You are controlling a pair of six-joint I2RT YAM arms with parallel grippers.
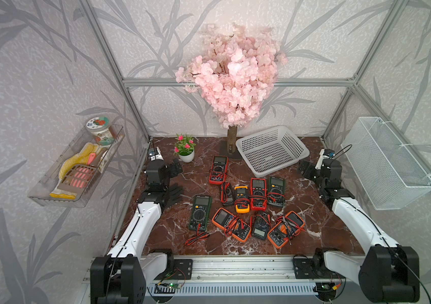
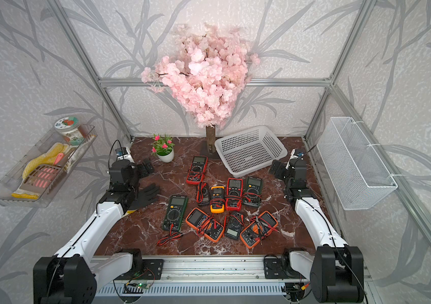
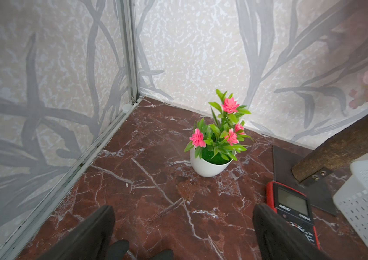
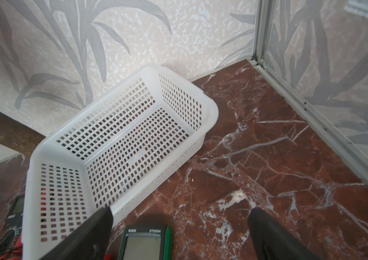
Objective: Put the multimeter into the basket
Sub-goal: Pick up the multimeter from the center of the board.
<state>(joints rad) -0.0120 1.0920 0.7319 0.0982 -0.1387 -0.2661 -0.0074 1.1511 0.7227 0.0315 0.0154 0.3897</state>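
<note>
White perforated plastic basket sits empty at 1 o'clock. Red-cased multimeter lies nearest it, so I'd grab that 1st. L gripper & R gripper wide open, empty, flanking pile for reach.

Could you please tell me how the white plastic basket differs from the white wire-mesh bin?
The basket rests on the marble table near the back. The wire-mesh bin hangs against the side wall, off the table. The basket is plastic with rows of small holes, whereas the bin is fine wire mesh. The basket is broad and low, while the bin is long and narrow. Both are white and empty.
</note>
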